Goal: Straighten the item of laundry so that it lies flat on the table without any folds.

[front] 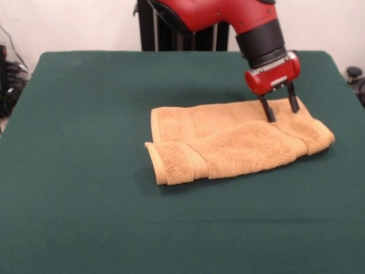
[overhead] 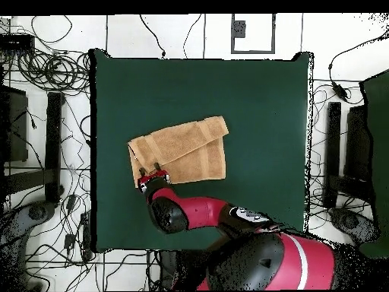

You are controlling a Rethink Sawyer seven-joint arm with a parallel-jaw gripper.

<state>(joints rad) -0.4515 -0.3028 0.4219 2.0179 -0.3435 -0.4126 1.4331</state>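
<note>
table [front: 85, 217]: dark green cloth | on it: folded orange-tan towel [front: 228, 151], right of centre

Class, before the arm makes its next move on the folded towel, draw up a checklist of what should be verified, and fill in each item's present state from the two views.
1. Towel lies wholly on the table, away from every edge: ok.
2. Towel flat with no folds: not ok; one layer is folded over another along the front.
3. Gripper open, ready to grasp: ok; its two fingers stand apart.
4. Gripper placed at the towel's far edge near one end: ok in both views.
5. Fingertips touching the cloth: cannot tell.
6. Room on the table to spread the fold: ok; green cloth shows all round.
</note>
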